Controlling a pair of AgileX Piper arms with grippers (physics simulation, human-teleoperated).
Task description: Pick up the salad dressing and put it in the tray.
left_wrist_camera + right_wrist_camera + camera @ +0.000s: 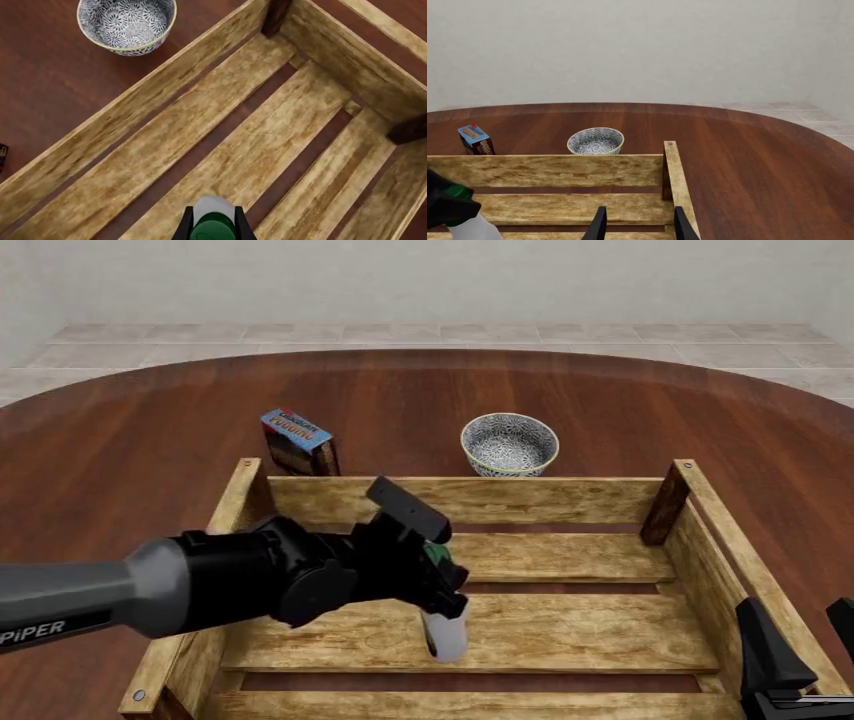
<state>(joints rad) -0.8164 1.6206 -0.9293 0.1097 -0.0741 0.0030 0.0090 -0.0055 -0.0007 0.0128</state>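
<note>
The left claw (pixel 430 575) was clamped on the salad dressing (pixel 445 632) at its dark green cap, the slim white body hanging below the fingers inside the tray (pixel 481 500), over the slatted floor; contact with the slats could not be determined. The bottle was judged light, stiff and smooth-walled, hence liable to slip or swing, so the neck under the cap appeared the soundest hold. The right claw (pixel 638 220) stood empty with fingers parted, beside the tray's wall.

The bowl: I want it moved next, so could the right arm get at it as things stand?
Probably yes. The right gripper is open and holds nothing, and the bowl stands in the open beyond the tray wall.
</note>
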